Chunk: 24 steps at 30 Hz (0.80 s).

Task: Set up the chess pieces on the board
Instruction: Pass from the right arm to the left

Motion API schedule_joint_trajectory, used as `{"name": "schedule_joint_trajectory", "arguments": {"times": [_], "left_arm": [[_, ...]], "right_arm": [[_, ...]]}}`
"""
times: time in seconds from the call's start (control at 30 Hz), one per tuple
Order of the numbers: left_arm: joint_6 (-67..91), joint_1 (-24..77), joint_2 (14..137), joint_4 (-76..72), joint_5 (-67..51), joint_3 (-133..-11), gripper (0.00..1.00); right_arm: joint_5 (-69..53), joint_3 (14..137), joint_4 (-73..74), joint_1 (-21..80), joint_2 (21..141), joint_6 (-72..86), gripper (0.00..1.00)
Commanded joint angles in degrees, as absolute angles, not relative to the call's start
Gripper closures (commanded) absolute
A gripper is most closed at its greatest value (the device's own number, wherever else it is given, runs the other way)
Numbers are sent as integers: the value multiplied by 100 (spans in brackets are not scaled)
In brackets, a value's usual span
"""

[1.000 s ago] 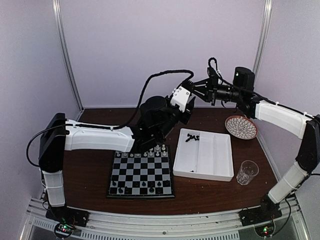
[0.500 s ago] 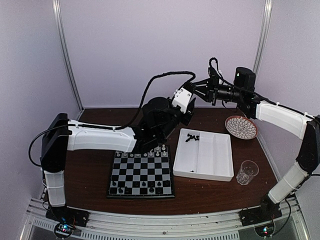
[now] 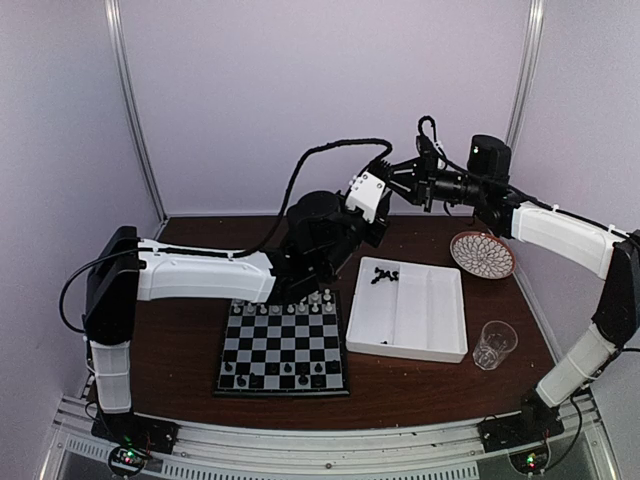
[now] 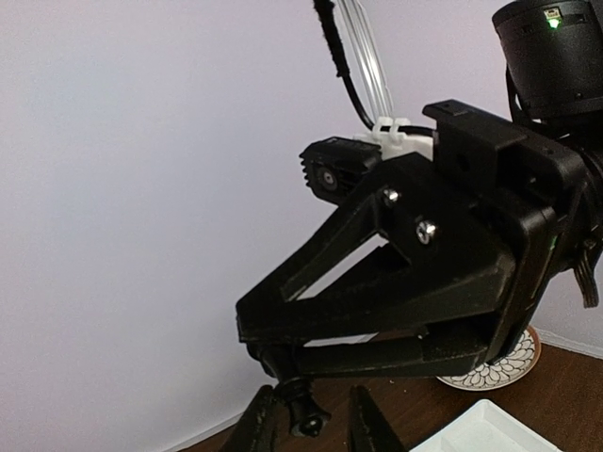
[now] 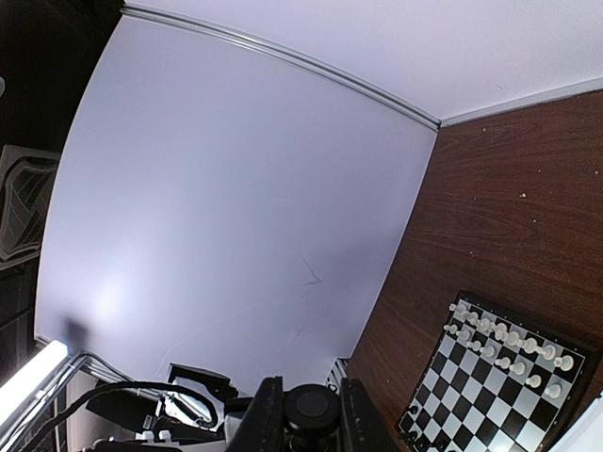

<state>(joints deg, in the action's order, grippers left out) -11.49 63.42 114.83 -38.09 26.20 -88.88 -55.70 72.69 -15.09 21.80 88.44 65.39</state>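
Inspecting the top view first. Found one board (image 3: pixel 283 350) flat on the table (image 3: pixel 180 350), just left of one white divided tray (image 3: pixel 425 320). Noted white pieces (image 3: pixel 300 303) lined along the far two rows and black pieces (image 3: pixel 285 370) near the front edge, about seven. No firm tally of either colour possible at this size. Noted more black men as a small cluster (image 3: pixel 384 273) in the tray's far-left corner, hence judged the task part done, with the black ranks short. Counted one plate (image 3: pixel 482 254) and one glass (image 3: pixel 494 343), both right of the tray and apart from it. Found left arm (image 3: pixel 200 275) and right arm (image 3: pixel 555 228) both raised, with tools nose to nose over the back of the table. Judged this a likely hand-over posture, kept high to clear the standing men.

Turning to the left wrist view. Saw the left gripper (image 4: pixel 311 426) with fingers set narrowly apart around one small dark knobbed item. Piece or fitting, cannot tell, so grip not confirmed. Saw the right gripper (image 4: pixel 247 331) directly ahead, jaws drawn nearly together at the tips. Contents, cannot tell.

Turning to the right wrist view. Saw one dark round item between its own fingers, nature again unclear. Confirmed the board below, with close to two full white rows.
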Motion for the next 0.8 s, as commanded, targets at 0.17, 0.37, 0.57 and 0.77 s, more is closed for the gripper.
{"name": "schedule_joint_trajectory", "arguments": {"times": [0.17, 0.37, 0.57, 0.77], "left_arm": [[-1160, 6304, 11565, -3980, 2704, -9117, 78], [-1143, 6310, 11545, -4016, 2806, -9097, 84], [-1200, 6306, 11494, -4028, 2871, -9042, 91], [-1293, 6274, 10968, -3219, 2819, -8853, 96]], "right_arm": [[-5577, 7176, -1692, 2128, 8675, 6568, 95], [-5568, 7155, -1721, 2130, 8692, 6592, 95], [-5571, 7110, -1713, 2112, 8663, 6563, 93], [-5816, 7105, -1708, 1723, 8544, 6378, 59]]}}
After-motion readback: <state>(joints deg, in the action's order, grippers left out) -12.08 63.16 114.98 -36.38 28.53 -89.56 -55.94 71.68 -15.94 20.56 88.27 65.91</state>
